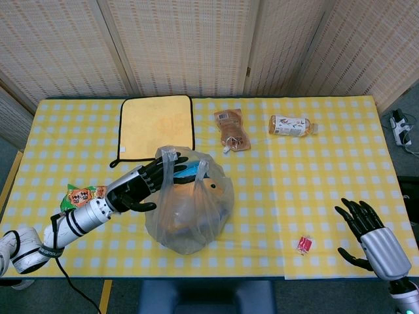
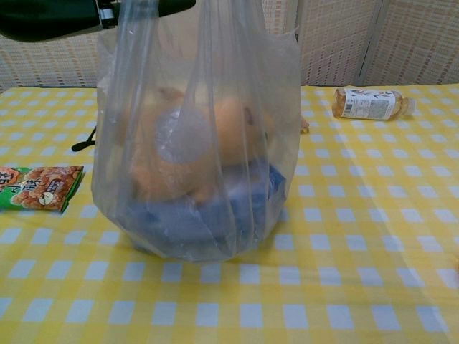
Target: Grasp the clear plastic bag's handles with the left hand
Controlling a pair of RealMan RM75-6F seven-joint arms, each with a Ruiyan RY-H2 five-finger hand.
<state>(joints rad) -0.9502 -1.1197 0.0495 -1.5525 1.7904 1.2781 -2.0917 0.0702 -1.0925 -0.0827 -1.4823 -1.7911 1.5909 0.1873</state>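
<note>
The clear plastic bag (image 1: 188, 212) stands upright at the table's front middle, with an orange soft item and something blue inside. In the chest view the bag (image 2: 201, 150) fills the middle. Its two handles stick up, the left handle (image 1: 167, 159) and the right handle (image 1: 201, 170). My left hand (image 1: 141, 185) comes in from the left, its outstretched fingers (image 1: 167, 163) passing through the left handle loop, thumb apart below. The chest view shows the left hand (image 2: 54, 16) at the top left with a finger across the handle. My right hand (image 1: 368, 230) hovers spread at the front right, holding nothing.
A green snack packet (image 1: 80, 195) lies just behind my left forearm, also as the packet (image 2: 39, 188) in the chest view. A yellow cloth (image 1: 157, 124), brown pouch (image 1: 231, 129) and bottle (image 1: 291, 125) lie behind the bag. A small red wrapper (image 1: 304, 244) sits front right.
</note>
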